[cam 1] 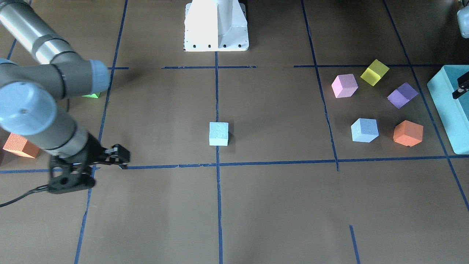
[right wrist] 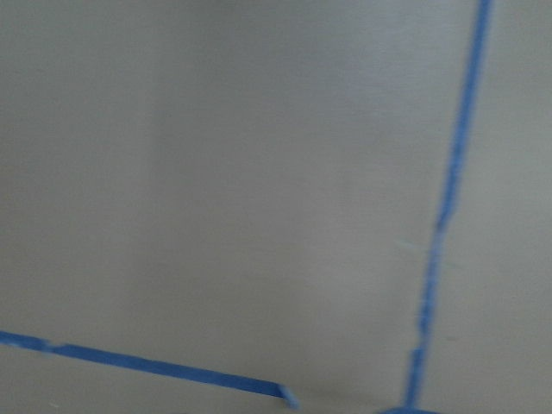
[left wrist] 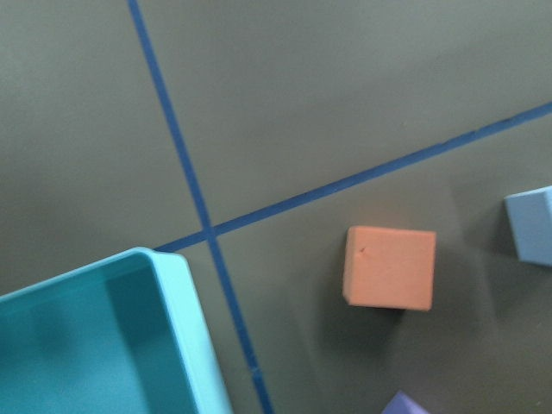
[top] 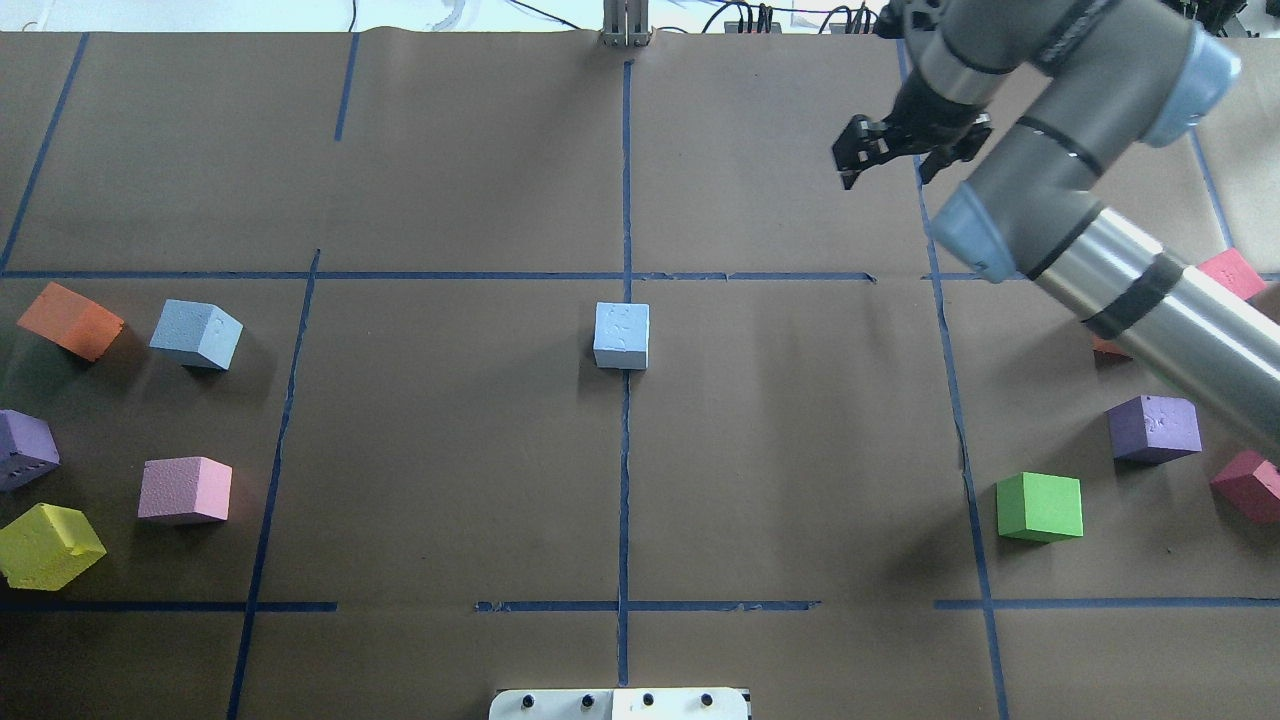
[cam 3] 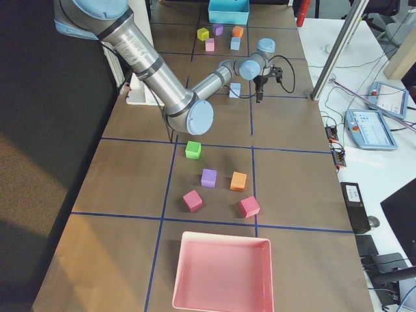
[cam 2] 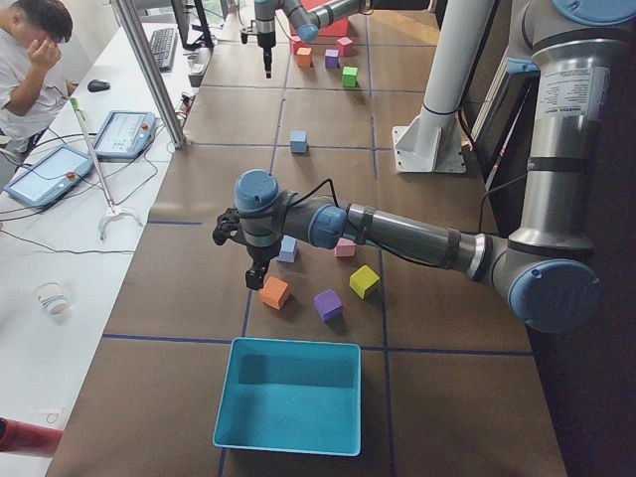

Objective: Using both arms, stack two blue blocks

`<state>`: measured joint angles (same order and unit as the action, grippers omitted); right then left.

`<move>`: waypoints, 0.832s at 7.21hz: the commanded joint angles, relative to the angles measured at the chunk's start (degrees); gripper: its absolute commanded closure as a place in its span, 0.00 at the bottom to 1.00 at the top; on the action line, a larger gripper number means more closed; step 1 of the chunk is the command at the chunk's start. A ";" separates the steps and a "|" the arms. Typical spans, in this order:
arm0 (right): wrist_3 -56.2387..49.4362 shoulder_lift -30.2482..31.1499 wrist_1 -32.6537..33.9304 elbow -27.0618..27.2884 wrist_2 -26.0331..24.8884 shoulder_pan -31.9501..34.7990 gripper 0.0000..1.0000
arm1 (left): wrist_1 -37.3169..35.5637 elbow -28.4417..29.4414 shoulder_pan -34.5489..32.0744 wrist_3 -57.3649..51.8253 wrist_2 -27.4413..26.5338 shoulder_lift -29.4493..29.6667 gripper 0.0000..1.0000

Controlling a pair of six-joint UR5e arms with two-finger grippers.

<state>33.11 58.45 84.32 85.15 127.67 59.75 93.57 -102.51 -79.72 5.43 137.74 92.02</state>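
The paler cyan block [top: 621,336] sits alone at the table's centre on the blue tape line, and it also shows in the front view [cam 1: 218,134]. The deeper sky-blue block [top: 197,334] lies on my left among coloured cubes; its edge shows in the left wrist view [left wrist: 535,226]. My right gripper [top: 885,168] hovers open and empty far beyond the centre block. My left gripper [cam 2: 256,273] hangs above the orange cube [left wrist: 390,266], close to the sky-blue block; I cannot tell how its jaws stand.
Near the sky-blue block are a pink cube [top: 185,490], a yellow cube [top: 48,545] and a purple cube [top: 25,448]. A turquoise box [cam 1: 449,106] stands at my far left. Green [top: 1040,507], purple and red cubes lie on my right. A pink tray [cam 3: 221,276] stands at the right end.
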 commanded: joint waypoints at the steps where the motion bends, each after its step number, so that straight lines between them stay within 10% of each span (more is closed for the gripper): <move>1: -23.60 16.36 3.11 10.16 4.15 11.92 0.00 | 6.84 -1.73 8.93 15.08 -0.18 1.40 0.00; 4: -54.38 34.22 9.10 16.36 4.96 27.04 0.00 | 14.87 1.68 19.22 24.69 -10.54 1.93 0.00; 6: -55.00 38.92 8.58 16.71 4.61 28.32 0.00 | 22.92 7.64 22.31 30.31 -12.74 3.42 0.00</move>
<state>-20.45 94.47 92.89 101.54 132.42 86.84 111.33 -98.51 -59.77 32.22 127.05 94.69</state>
